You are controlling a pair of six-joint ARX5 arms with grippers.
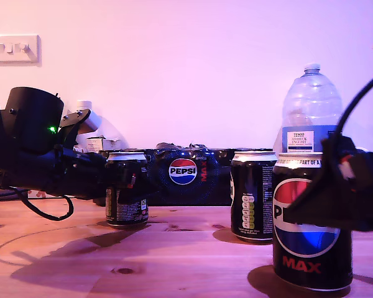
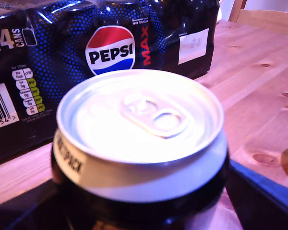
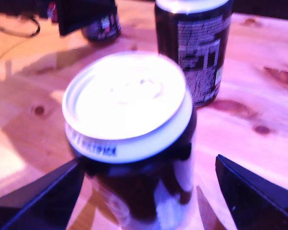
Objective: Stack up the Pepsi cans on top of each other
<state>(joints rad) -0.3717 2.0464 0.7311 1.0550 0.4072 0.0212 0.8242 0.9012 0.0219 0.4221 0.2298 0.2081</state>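
Observation:
Three black Pepsi cans stand upright and apart on the wooden table [image 1: 186,261]. At the exterior view's left, one Pepsi can [image 1: 127,208] [image 2: 139,120] stands with my first gripper [image 1: 127,177] [image 2: 143,196] around it, a finger against each side. A second Pepsi can [image 1: 253,195] [image 3: 194,48] stands alone in the middle. The nearest Pepsi can [image 1: 311,248] [image 3: 129,105] is at the exterior view's right, between the spread fingers of my second gripper [image 1: 311,198] [image 3: 149,187], with a gap showing beside one finger [image 3: 249,191].
A dark shrink-wrapped Pepsi Max multipack [image 1: 183,174] [image 2: 110,48] lies along the wall right behind the can at the exterior view's left. A big clear water bottle [image 1: 308,112] stands behind the two other cans. A cable [image 1: 43,211] trails under the first arm.

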